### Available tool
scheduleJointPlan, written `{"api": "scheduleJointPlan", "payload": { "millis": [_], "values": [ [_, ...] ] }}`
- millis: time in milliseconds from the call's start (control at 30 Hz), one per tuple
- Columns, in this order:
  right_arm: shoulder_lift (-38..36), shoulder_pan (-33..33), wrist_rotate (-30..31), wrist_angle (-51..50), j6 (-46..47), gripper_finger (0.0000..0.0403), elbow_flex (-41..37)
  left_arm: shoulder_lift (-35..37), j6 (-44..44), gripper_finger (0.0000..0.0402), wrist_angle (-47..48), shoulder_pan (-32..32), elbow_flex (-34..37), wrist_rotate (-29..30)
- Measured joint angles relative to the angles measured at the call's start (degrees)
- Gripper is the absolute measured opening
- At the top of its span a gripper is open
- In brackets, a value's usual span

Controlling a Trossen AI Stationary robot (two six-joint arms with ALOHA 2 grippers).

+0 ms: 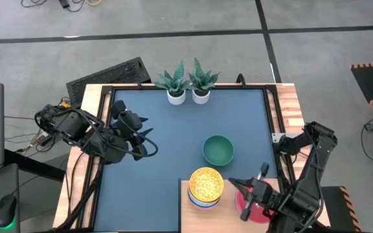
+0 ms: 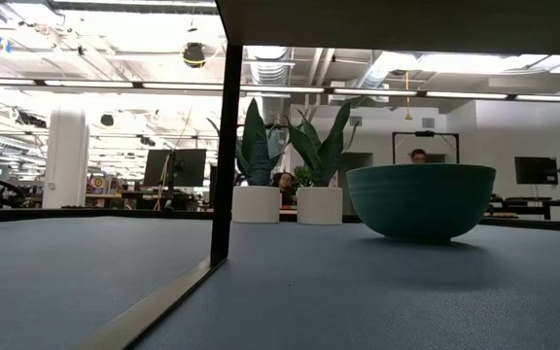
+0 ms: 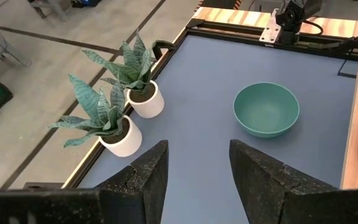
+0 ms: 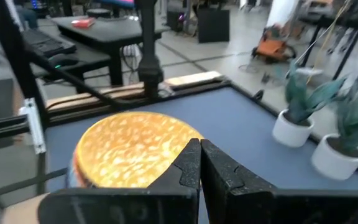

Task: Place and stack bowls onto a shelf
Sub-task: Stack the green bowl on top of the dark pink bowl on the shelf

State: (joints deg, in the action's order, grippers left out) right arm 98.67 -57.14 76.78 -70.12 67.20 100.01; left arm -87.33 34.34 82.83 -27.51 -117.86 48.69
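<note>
The right gripper (image 1: pixel 246 189) is held low over the shelf (image 1: pixel 185 217) beside a red bowl (image 1: pixel 251 211), its jaws pressed together with nothing seen between them, probably because that bowl is already set down. A stack of small bowls topped by the yellow bowl (image 1: pixel 205 182) sits on the shelf, while 1 green bowl (image 1: pixel 218 150) is left on the table (image 1: pixel 167 142). The left gripper (image 1: pixel 149 141) is parked at the table's left side, jaws apart and empty, aimed between the plants and that bowl.

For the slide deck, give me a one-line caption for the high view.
Green bowl alone on the table, stacked bowls on the shelf, right end effector shut beside them, left arm parked.
</note>
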Motion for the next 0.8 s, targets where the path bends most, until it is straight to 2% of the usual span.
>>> {"api": "scheduleJointPlan", "payload": {
  "millis": [200,333,400,567,667,800],
  "values": [
    [-0.01,1.46,5.98,-3.28,-1.49,0.0023,0.0,0.0,0.01,0.0158,-0.02,0.0,0.0,0.0],
    [-2.69,5.71,5.01,-3.98,-0.6,0.0028,0.25,0.0,0.01,0.0158,-0.02,0.0,0.0,-0.03],
    [-5.08,9.82,-0.8,-4.91,1.02,0.0028,1.05,0.0,0.01,0.0158,-0.02,0.0,0.0,-0.47],
    [-10.77,23.81,-21.94,-9.41,2.19,0.0034,1.36,0.0,0.01,0.0158,-0.02,0.0,0.0,-0.84],
    [-13.4,32.07,-28.33,-10.95,-4.09,0.0052,1.37,0.0,0.63,0.0158,-0.02,0.0,0.0,0.26],
    [-15.8,42.28,-34.89,-10.89,-13.81,0.0096,1.4,0.0,1.0,0.0158,0.0,0.0,0.0,1.53]
  ]
}}
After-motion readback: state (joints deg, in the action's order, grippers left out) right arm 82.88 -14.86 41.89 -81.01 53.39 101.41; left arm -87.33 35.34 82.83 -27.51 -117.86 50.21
